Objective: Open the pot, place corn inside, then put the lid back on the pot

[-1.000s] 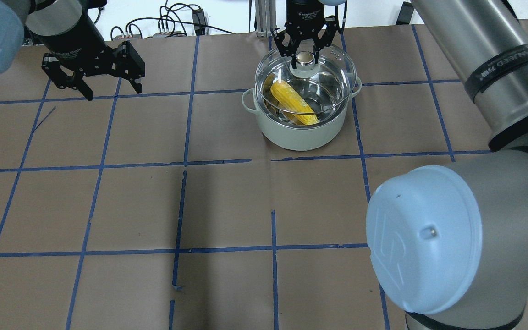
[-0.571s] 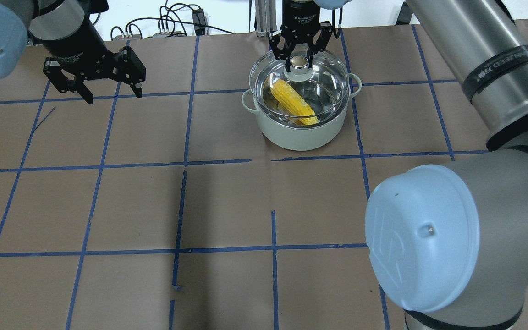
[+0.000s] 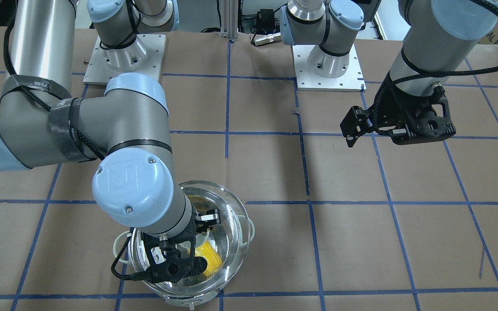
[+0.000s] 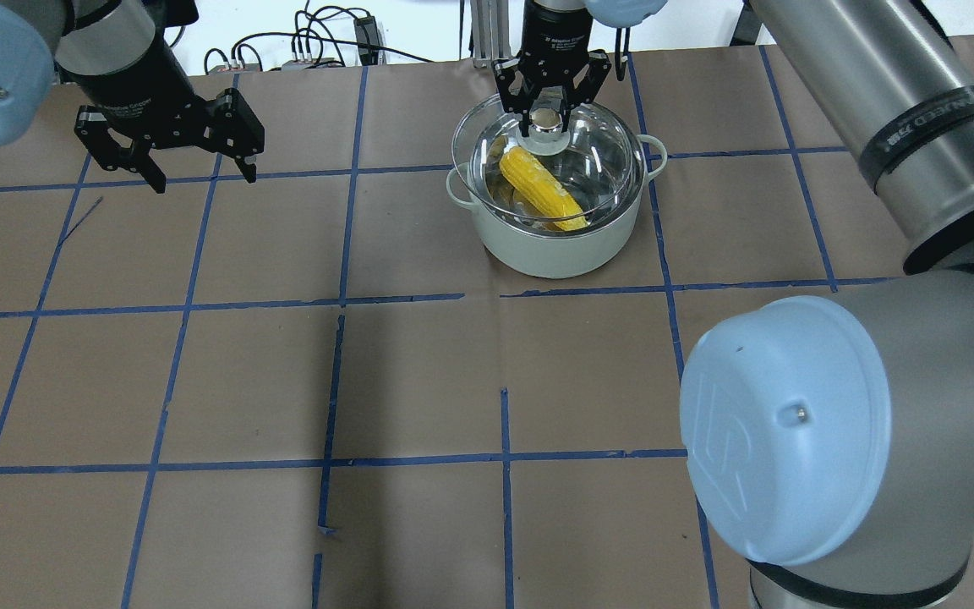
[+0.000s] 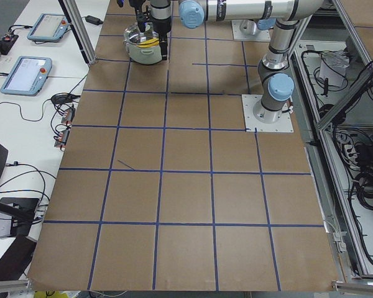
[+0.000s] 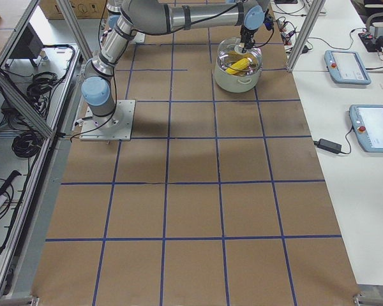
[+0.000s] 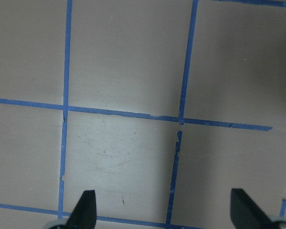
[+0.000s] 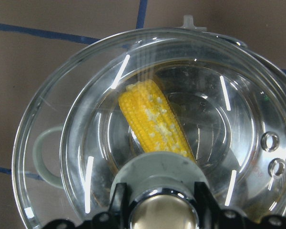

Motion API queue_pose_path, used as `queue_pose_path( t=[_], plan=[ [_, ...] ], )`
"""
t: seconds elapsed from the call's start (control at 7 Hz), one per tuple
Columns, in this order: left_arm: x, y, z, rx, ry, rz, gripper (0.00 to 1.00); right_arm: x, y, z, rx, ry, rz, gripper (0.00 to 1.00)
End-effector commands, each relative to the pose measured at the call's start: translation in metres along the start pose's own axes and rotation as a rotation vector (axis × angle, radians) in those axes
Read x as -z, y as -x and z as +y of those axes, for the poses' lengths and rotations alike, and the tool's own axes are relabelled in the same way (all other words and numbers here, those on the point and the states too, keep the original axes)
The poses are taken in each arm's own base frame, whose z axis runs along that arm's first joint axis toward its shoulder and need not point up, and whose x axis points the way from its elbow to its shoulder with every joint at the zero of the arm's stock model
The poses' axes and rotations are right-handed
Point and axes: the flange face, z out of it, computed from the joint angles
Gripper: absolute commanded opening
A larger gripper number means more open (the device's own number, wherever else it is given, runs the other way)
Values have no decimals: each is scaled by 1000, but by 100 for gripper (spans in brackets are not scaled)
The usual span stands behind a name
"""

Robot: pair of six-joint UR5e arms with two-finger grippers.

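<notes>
Upper centre, overhead view: corn [image 4: 540, 189] already inside pot [image 4: 555, 249], lying diagonally across the shiny floor. Lid [image 4: 601, 156] over the rim, offset toward upper left, seemingly not seated. Right gripper [image 4: 547, 114] clamped on knob [image 4: 547, 123]. Left gripper [image 4: 204, 176], upper left, spread wide, empty. Left to do: seat lid, release.

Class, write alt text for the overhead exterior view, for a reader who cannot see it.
The right hand holds the glass lid over the pot, slightly off-centre, with the corn lying inside. The left hand hangs open and empty above the table, far left.
</notes>
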Motion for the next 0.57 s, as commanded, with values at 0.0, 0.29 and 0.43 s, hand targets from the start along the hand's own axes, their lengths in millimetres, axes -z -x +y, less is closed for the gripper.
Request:
queue_pose_path(
  t=[0.0,0.29,0.43],
  plan=[
    [-1,0,0,-1,2,0,100,-1,-5,-1,10,0,3,5],
    [2,0,-1,0,-6,-1,100,1,-12,-2,12,-2,6,5],
    [0,0,0,-1,-1,-1,100,2,-13,-2,22,-4,7,5]
  ],
)
